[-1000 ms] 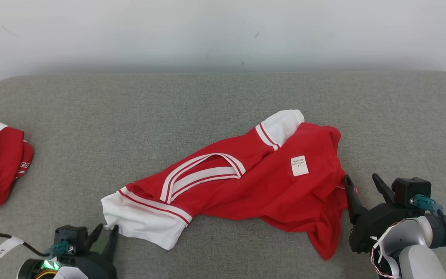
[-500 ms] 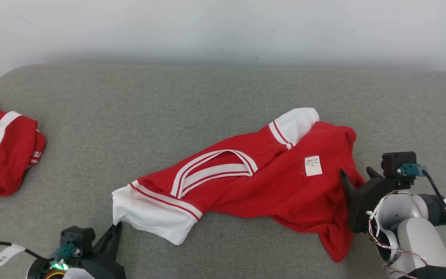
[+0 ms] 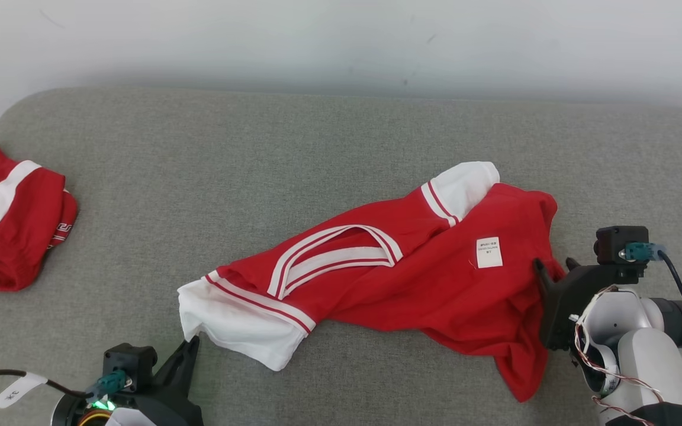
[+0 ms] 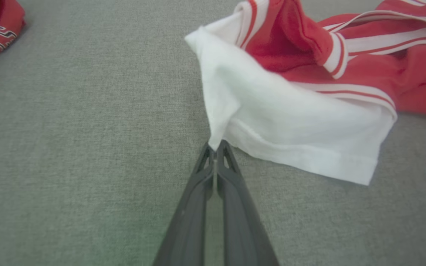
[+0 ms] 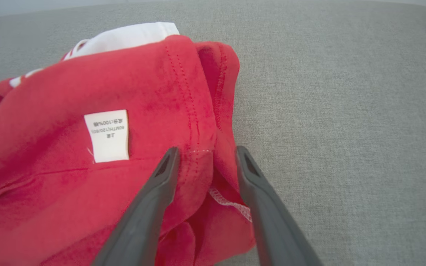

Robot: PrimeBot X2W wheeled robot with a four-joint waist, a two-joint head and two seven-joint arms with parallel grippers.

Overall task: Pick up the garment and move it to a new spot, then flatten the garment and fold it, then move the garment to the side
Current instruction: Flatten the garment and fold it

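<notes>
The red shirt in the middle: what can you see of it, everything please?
The red shirt is soft knit, with white sleeves edged in red stripes, a striped neckline and a white label. It lies rumpled on grey fabric padding. The left claw is shut on a sleeve corner; the open right claw straddles its red hem.

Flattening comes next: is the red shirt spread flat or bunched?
Bunched: the red shirt lies twisted on the grey fabric surface, body folded over itself, care label showing.
</notes>
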